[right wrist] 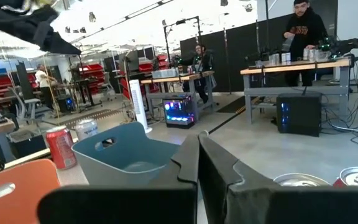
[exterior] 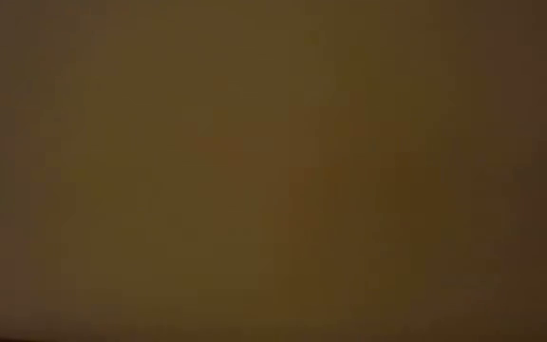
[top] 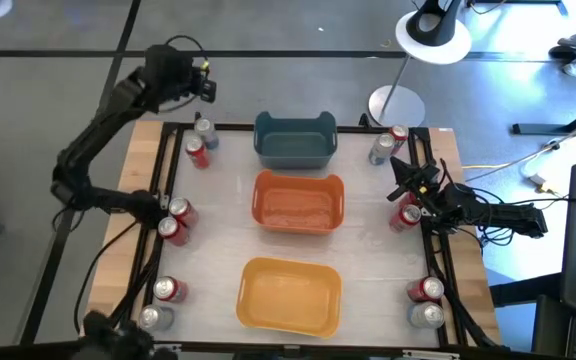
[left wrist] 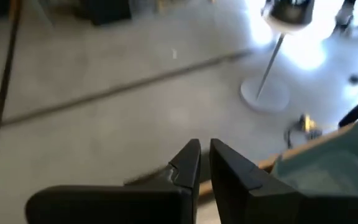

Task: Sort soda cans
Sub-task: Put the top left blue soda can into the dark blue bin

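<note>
Soda cans stand upright in pairs along both side edges of the table. On the left are a silver can [top: 206,130] beside a red can [top: 197,153], two red cans [top: 177,220], and a red one and a silver one [top: 160,302]. On the right are a silver and a red can [top: 389,144], two red cans [top: 405,215], and a red and a silver can [top: 427,302]. My left gripper [top: 204,86] [left wrist: 204,163] is raised past the far-left corner, shut and empty. My right gripper [top: 402,186] [right wrist: 199,149] is raised near the right edge, shut, above the right-side cans.
Three bins stand in a row down the table's middle: blue-grey [top: 295,140] [right wrist: 123,155] farthest, then orange [top: 298,202], then yellow [top: 288,295] nearest. A lamp stand [top: 396,105] is on the floor beyond the far edge. The low view shows only a dull brown surface. People stand at benches in the room behind.
</note>
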